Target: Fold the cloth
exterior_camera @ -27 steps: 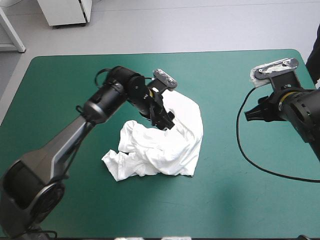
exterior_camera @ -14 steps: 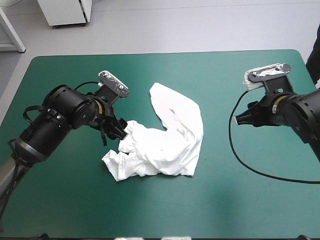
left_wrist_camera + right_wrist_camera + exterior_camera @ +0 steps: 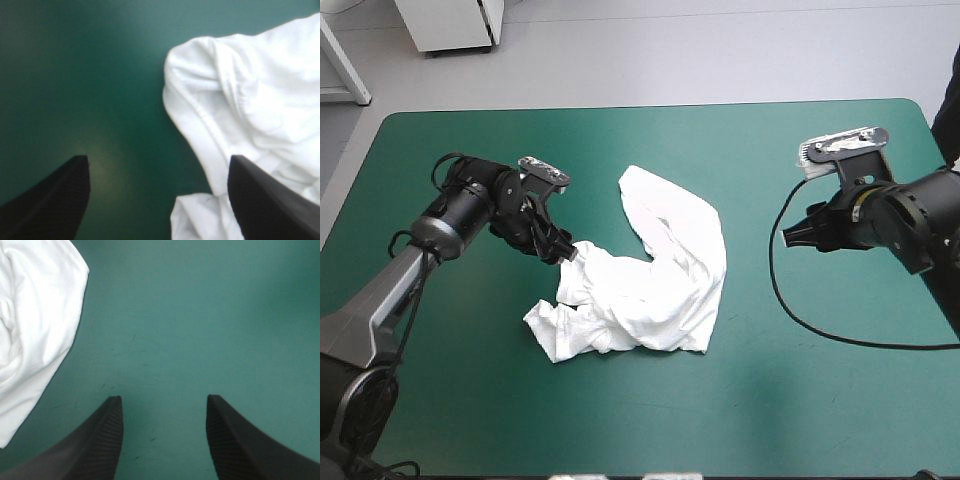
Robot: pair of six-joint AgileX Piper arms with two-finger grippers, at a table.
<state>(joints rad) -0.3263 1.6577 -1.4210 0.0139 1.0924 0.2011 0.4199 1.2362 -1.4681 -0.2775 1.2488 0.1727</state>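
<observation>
The white T-shirt (image 3: pixel 660 275) lies as a crumpled heap in the middle of the teal-green table, with one long strip curving toward the far side. My left gripper (image 3: pixel 563 250) sits low at the heap's left edge. In the left wrist view it (image 3: pixel 158 158) is open, with a rolled hem of the T-shirt (image 3: pixel 260 90) ahead of it and against one finger (image 3: pixel 270 200). My right gripper (image 3: pixel 795 238) hovers open, apart from the shirt on its right. In the right wrist view it (image 3: pixel 164 398) has bare cover between its fingers and the T-shirt's edge (image 3: pixel 35 315) off to one side.
Bare teal-green cover (image 3: pixel 800 400) surrounds the heap on all sides. The table's rounded far edge (image 3: pixel 650 106) runs along the top of the high view.
My left gripper has come off the shirt's far strip and moved left and down to the heap's left edge. My right gripper has drifted a little toward the shirt.
</observation>
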